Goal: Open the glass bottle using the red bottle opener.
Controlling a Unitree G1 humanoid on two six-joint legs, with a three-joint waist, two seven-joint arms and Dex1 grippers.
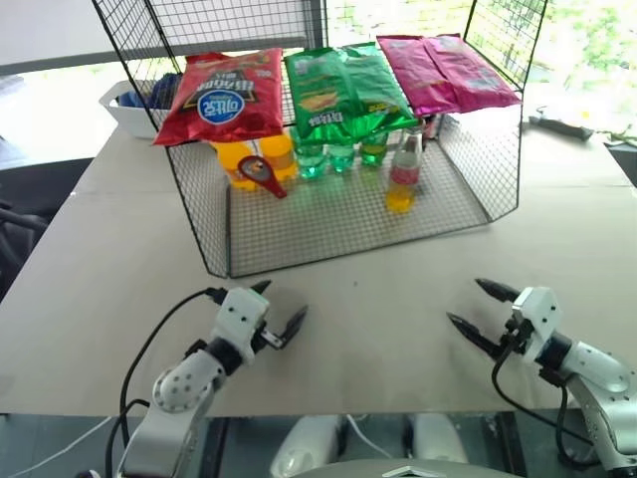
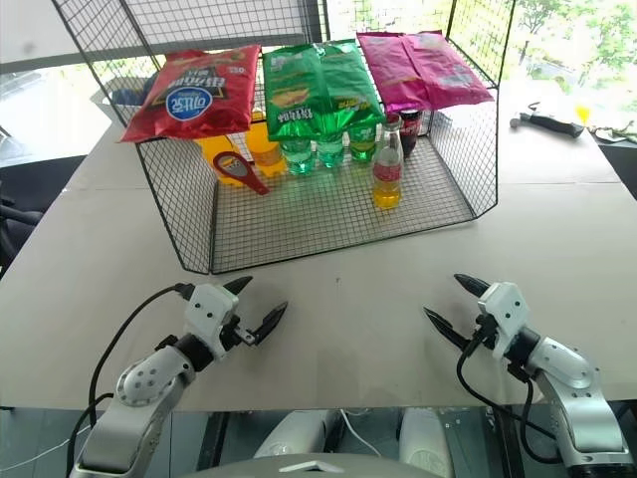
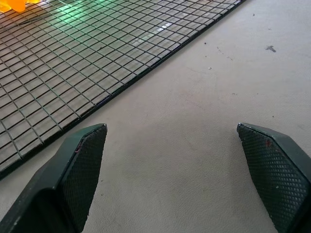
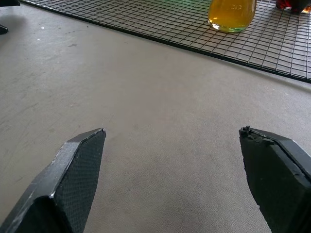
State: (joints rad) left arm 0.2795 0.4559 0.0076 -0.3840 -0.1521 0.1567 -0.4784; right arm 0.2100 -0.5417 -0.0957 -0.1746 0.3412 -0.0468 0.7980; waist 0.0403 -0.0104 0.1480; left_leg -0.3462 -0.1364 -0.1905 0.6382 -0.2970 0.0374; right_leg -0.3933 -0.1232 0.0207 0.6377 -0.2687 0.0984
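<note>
The glass bottle (image 1: 403,174), slim and clear with a red label band and orange-yellow liquid low down, stands upright on the wire rack's floor (image 1: 328,224) toward its right side. Its base also appears in the right wrist view as the glass bottle (image 4: 232,14). The red bottle opener (image 1: 261,175) leans at the rack's left against orange plastic bottles. My left gripper (image 1: 284,299) hovers open over the table in front of the rack, nothing between its fingers. My right gripper (image 1: 464,301) is open too, at the front right, well short of the bottle.
Three snack bags, red (image 1: 224,95), green (image 1: 343,88) and pink (image 1: 443,72), lie on top of the black wire rack. Orange plastic bottles (image 1: 249,154) and green bottles (image 1: 338,154) stand at its back. A white bin (image 1: 127,108) sits at the back left, a tool (image 1: 562,124) at the far right.
</note>
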